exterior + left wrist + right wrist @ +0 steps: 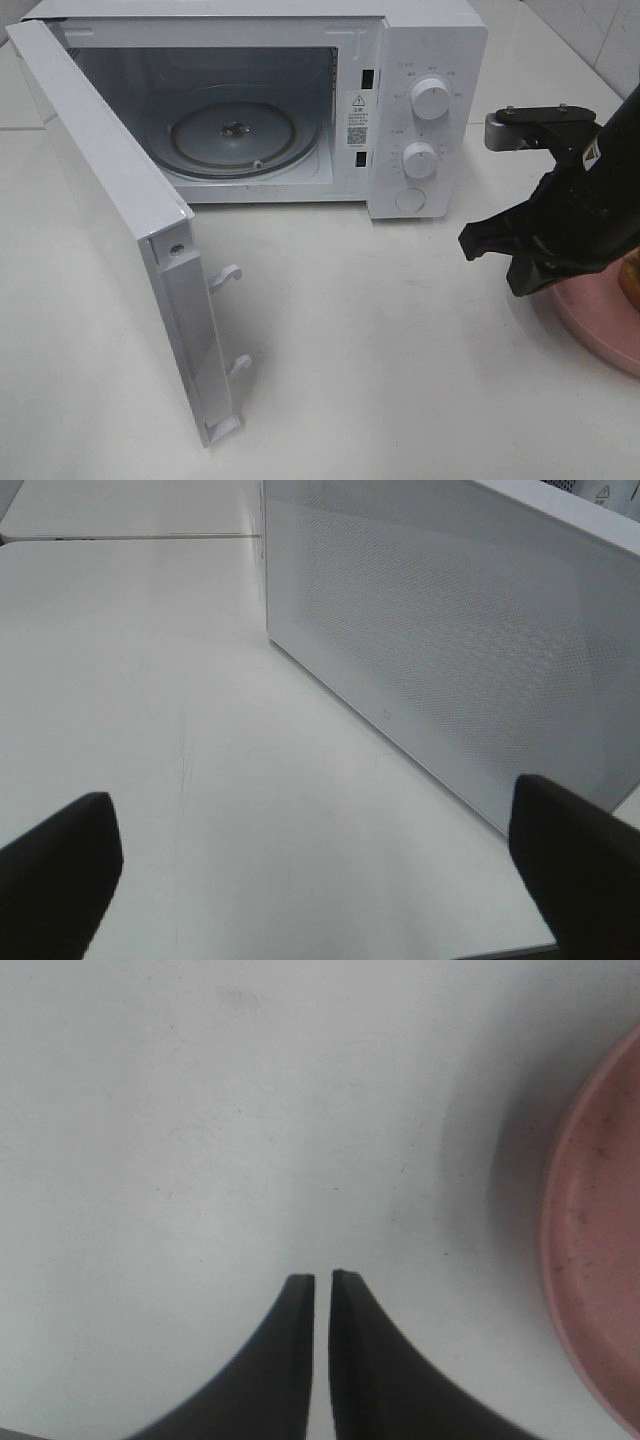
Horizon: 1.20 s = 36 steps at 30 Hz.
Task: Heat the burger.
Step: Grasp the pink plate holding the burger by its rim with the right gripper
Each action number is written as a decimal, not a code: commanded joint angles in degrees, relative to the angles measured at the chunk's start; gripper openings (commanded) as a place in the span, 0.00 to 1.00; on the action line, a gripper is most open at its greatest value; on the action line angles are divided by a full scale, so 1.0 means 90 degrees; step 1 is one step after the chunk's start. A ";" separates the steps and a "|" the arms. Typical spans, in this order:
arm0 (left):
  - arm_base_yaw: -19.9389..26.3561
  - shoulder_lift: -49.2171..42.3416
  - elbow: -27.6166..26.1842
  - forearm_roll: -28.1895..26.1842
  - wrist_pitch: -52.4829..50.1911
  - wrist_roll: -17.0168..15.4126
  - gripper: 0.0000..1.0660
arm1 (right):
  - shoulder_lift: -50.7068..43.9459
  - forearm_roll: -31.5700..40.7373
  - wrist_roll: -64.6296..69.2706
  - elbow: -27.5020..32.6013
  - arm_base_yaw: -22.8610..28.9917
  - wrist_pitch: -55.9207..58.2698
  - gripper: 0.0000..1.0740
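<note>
The task is at an early stage, by my judgement. The microwave (420, 110) stands on the tabletop (380, 350) with its door (100, 200) swung fully open, and the glass turntable (235, 130) inside carries nothing. So the opening is done. What is left is to take the burger, put it inside, close the door and set the knobs.

The burger (631, 280) is not in the microwave. Only a small golden-orange strip of it shows at the right edge of the high view, on the pink plate (600, 310), mostly hidden behind the right arm. From so little I cannot tell which way it points or whether it stands upright. If it stands on its bottom bun, its long axis would be vertical, but this is only a guess.

The right tool (322, 1280) hangs above the tabletop just beside the plate. Its fingers are almost together, with only a thin slit between them, and it grips nothing. The left tool (310, 805) is spread wide and empty, near the outer face of the door.
</note>
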 commanded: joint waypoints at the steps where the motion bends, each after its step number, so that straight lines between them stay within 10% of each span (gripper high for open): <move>1: 0.0000 -0.0140 0.0013 -0.0006 -0.0045 0.0006 0.97 | -0.0032 -0.0178 -0.0745 -0.0153 -0.0045 0.0567 0.10; 14: 0.0000 -0.0140 0.0013 -0.0006 -0.0045 0.0006 0.97 | -0.0045 -0.0102 -0.2044 -0.0312 -0.0904 0.1133 0.21; 24: 0.0000 -0.0140 0.0013 -0.0006 -0.0045 0.0006 0.97 | -0.0045 -0.0146 -0.2292 -0.0312 -0.1324 0.0668 0.98; 36: 0.0000 -0.0140 0.0013 -0.0006 -0.0045 0.0006 0.97 | 0.0675 -0.0433 -0.2279 -0.0312 -0.1381 0.0306 0.95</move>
